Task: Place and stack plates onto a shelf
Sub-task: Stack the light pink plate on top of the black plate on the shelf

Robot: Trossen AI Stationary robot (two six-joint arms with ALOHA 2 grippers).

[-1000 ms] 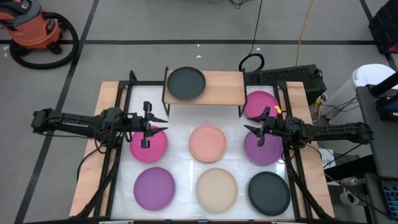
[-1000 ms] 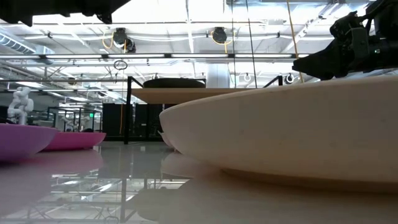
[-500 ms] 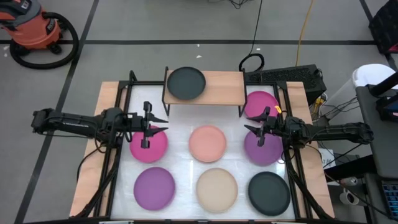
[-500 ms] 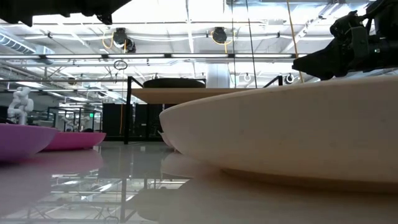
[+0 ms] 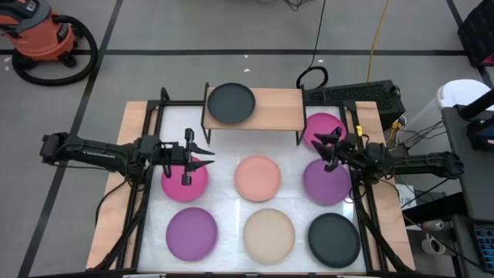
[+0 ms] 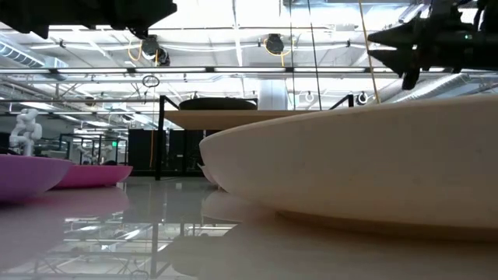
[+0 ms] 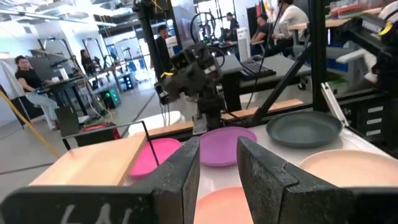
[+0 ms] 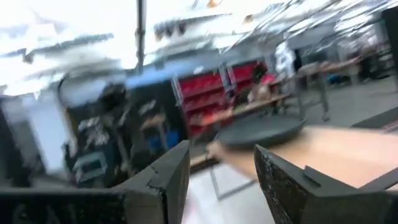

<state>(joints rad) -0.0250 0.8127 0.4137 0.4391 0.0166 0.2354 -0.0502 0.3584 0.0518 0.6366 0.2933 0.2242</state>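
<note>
Plates lie over the white table in two rows, and only one of them, a dark grey plate (image 5: 231,103), is already on the shelf (image 5: 270,109) at the far side, so the task looks barely begun. The left gripper (image 5: 189,156) hovers above the hot pink plate (image 5: 184,180) with its fingers parted and holding nothing. The right gripper (image 5: 327,147) is between the far hot pink plate (image 5: 320,123) and the purple plate (image 5: 327,182), also spread open and empty. In the middle sit a salmon plate (image 5: 257,177) and a beige plate (image 5: 269,232); another purple plate (image 5: 191,232) and a second dark grey plate (image 5: 334,239) are at the near corners. These plates look stiff, light and matte — probably not slippery, but very flat, so there is little to hold. I think the best hold is at the raised rim, one finger under the edge and one on top, because the centre gives no grip. A tilted plate may slide out.
</note>
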